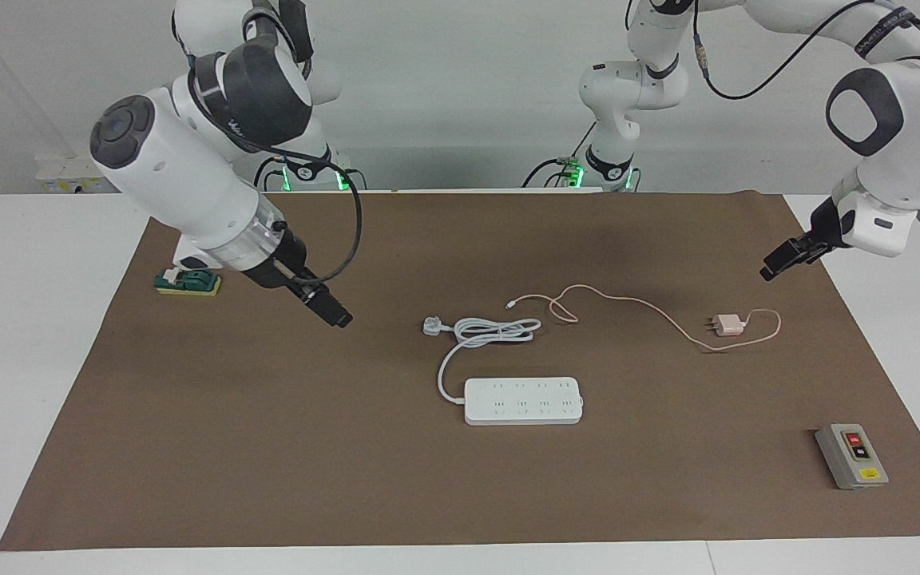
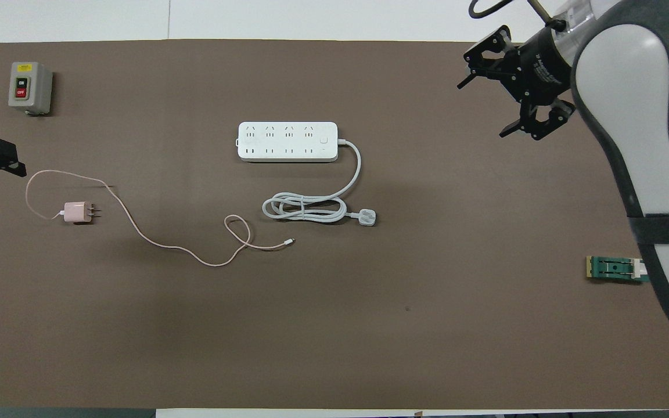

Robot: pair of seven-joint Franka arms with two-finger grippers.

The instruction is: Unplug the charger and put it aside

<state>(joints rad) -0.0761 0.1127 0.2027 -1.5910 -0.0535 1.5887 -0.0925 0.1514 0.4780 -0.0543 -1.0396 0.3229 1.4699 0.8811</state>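
The pale-pink charger lies on the brown mat, prongs bare and plugged into nothing. It is toward the left arm's end and nearer to the robots than the white power strip. It also shows in the overhead view. Its thin pink cable loops across the mat toward the middle. My left gripper is open and empty, up in the air over the mat's edge beside the charger. My right gripper is open and empty over the mat toward the right arm's end; it also shows in the overhead view.
The strip's white plug and coiled thick cord lie just nearer to the robots than the strip. A grey switch box stands farther out at the left arm's end. A small green and yellow block sits at the right arm's end.
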